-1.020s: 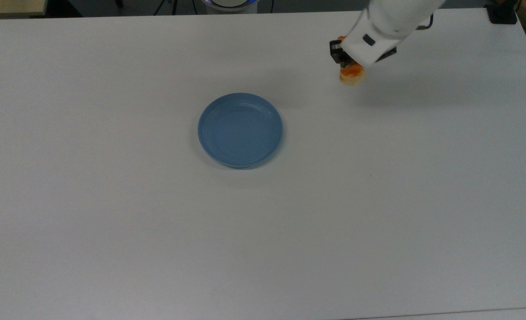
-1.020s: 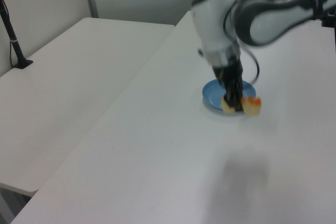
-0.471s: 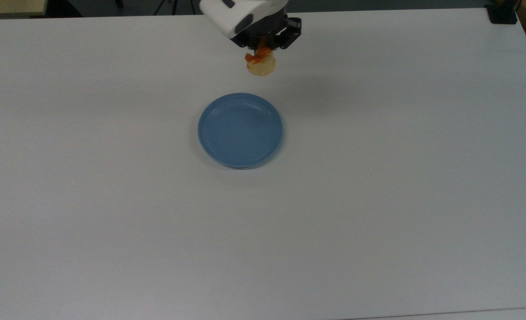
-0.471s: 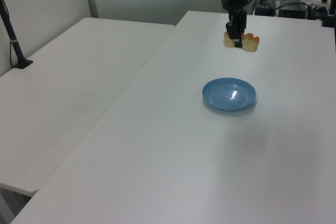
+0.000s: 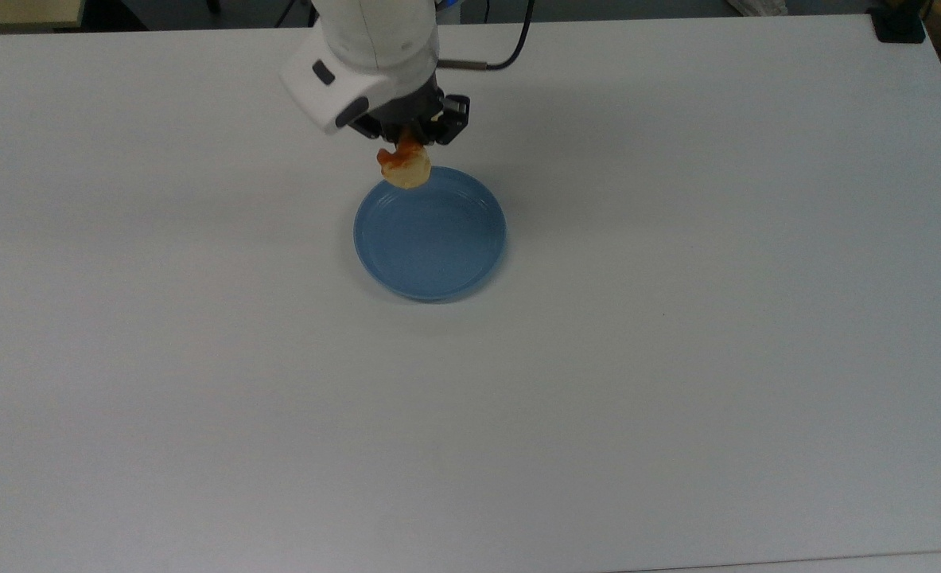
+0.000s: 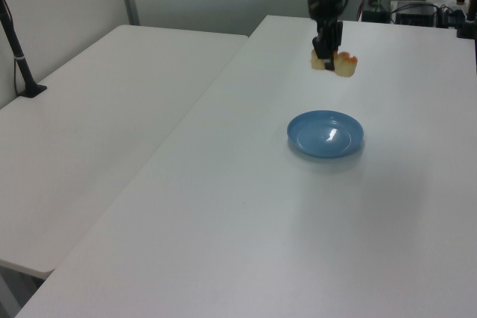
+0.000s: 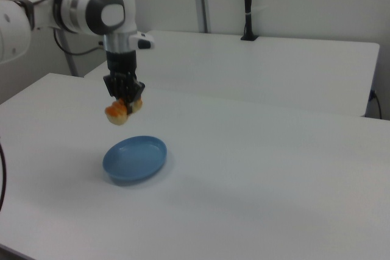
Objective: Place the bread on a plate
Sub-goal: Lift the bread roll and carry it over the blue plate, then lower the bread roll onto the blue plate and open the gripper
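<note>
The gripper (image 5: 408, 151) points straight down, its black fingers clenched on the bread (image 5: 404, 168), which hangs in the air clear of the table (image 5: 677, 318). In the top view the bread overlaps the upper-left rim of the plate (image 5: 430, 233). In the left view the bread (image 6: 335, 63) is held well above the plate (image 6: 326, 133), and the gripper (image 6: 326, 55) pinches it across its middle so that both ends stick out to the sides. The right view shows the bread (image 7: 120, 111) tilted, its orange glazed end lower and toward the right view's left, with a clear gap of air between it and the plate (image 7: 134, 159) below.

The plate is a plain blue dish with a raised rim, sitting flat on the white table with nothing in it (a bright glint of light sits on its floor in the left view). A soft shadow falls on the table by the plate's rim.

The arm (image 5: 375, 40) is white, with a small dark rectangular patch on the side of its wrist housing; no writing, brand or label can be read on it, nor on the plate or bread. A black cable (image 5: 510, 52) loops from the wrist toward the top view's upper edge. In the right view a second white table (image 7: 274, 65) stands behind the first, with a black post (image 7: 248, 4) rising from its far side.
</note>
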`<state>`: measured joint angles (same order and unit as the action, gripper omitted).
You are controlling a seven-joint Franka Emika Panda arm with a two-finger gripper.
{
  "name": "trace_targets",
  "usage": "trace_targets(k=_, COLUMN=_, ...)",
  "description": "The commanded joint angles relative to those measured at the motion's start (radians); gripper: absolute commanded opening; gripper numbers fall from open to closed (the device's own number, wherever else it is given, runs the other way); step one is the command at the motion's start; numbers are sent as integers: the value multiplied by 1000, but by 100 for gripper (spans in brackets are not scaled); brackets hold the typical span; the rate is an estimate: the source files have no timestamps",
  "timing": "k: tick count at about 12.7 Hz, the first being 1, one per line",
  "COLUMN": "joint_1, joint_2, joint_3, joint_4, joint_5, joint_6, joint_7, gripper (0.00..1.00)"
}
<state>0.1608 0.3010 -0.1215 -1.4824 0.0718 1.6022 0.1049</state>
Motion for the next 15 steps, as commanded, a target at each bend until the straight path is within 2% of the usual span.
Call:
trace_targets(k=1, joint_1=22, joint_2=105, joint_3=5, joint_4=-1, joint_5=-26, joint_6=70, joint_7=1, gripper=18)
trace_targets(k=4, joint_1=49, joint_2=164, joint_3=9, joint_4=-15, joint_5=-44, joint_6=117, joint_7=7, gripper=18)
trace_targets(k=6, joint_1=54, joint_2=207, joint_3=9, joint_4=-16, joint_5=-64, joint_6=149, joint_7=48, gripper=26)
trace_targets(k=7, joint_1=55, joint_2=216, joint_3=9, joint_4=-25, joint_5=-72, joint_6=162, joint_7=52, gripper=33)
trace_targets(k=8, joint_1=59, joint_2=222, joint_3=9, joint_4=-41, joint_5=-73, joint_6=179, joint_7=52, gripper=45)
trace_targets(k=9, joint_1=59, joint_2=222, joint_3=9, joint_4=-51, joint_5=-73, joint_6=195, joint_7=53, gripper=62)
trace_targets(k=10, joint_1=59, joint_2=222, joint_3=9, joint_4=-59, joint_5=-73, joint_6=202, joint_7=58, gripper=84)
trace_targets(k=11, joint_1=57, joint_2=222, joint_3=9, joint_4=-62, joint_5=-73, joint_6=211, joint_7=80, gripper=100)
trace_targets(k=15, joint_1=57, joint_2=208, joint_3=9, joint_4=-53, joint_5=-73, joint_6=205, joint_7=105, gripper=100)
